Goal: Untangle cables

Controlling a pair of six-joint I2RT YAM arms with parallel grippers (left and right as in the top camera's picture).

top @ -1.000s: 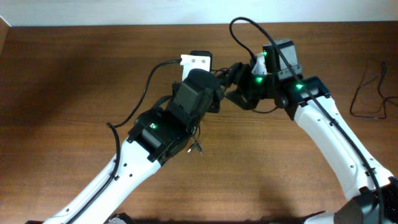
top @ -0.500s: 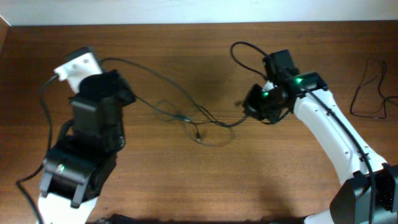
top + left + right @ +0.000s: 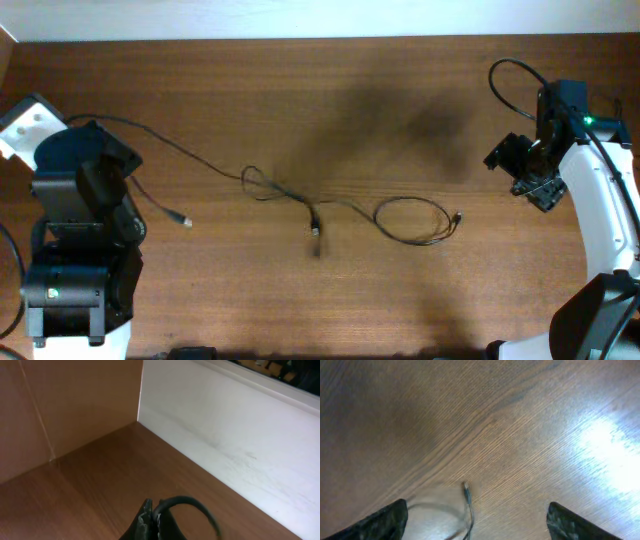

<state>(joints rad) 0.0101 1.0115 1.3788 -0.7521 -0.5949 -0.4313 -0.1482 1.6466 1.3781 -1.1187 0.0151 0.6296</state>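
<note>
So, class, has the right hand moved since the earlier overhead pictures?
Yes. The right hand has swung rightward, from near the table's middle out toward its right edge, away from the cables.

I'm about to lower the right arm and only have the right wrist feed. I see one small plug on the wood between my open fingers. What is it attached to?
Observer: That plug ends a loop of the cables, lying beside the right gripper, toward the left arm.
Operator: Is the tangle there too?
Observer: No, the tangle sits beyond the loop, nearer the left arm.
Operator: What is the left arm doing?
Observer: The left gripper looks closed on a cord that runs to that tangle.
</note>
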